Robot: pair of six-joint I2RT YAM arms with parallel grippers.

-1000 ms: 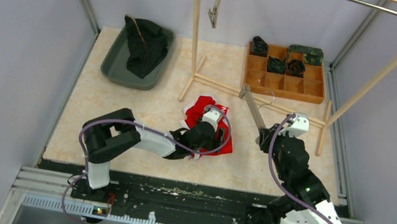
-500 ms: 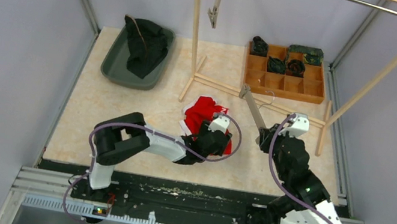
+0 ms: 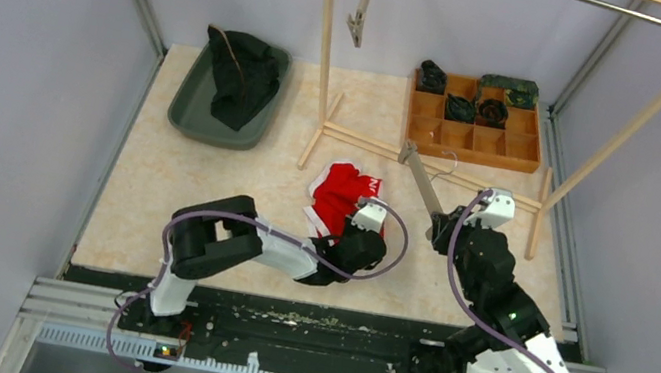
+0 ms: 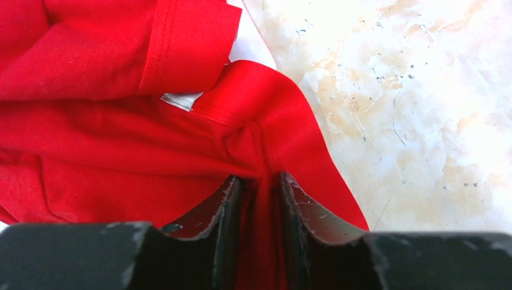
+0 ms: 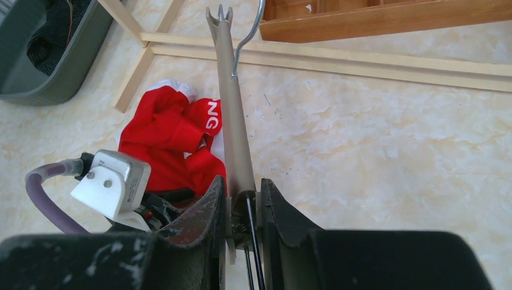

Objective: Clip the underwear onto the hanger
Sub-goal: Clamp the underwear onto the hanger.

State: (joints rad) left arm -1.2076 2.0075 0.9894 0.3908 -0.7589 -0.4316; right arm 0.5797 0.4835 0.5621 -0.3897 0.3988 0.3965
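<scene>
The red underwear [image 3: 340, 193] with a white waistband lies crumpled on the table's middle; it fills the left wrist view [image 4: 121, 121] and shows in the right wrist view [image 5: 169, 136]. My left gripper [image 3: 360, 242] [image 4: 258, 181] is closing on a fold of the underwear at its near right edge. My right gripper [image 3: 446, 228] [image 5: 243, 193] is shut on the clip end of a grey clip hanger [image 3: 421, 181] [image 5: 232, 121], held just right of the underwear. The hanger's metal hook [image 5: 250, 33] points toward the rack's base.
A wooden rack stands behind, its base bar [image 3: 412, 157] on the table; another clip hanger [image 3: 363, 10] hangs from it. A wooden compartment tray [image 3: 474, 129] with dark rolled garments sits back right. A grey bin [image 3: 220, 92] with dark clothes sits back left.
My left gripper has nearly closed on the underwear fold. The right arm and hanger have not moved.
</scene>
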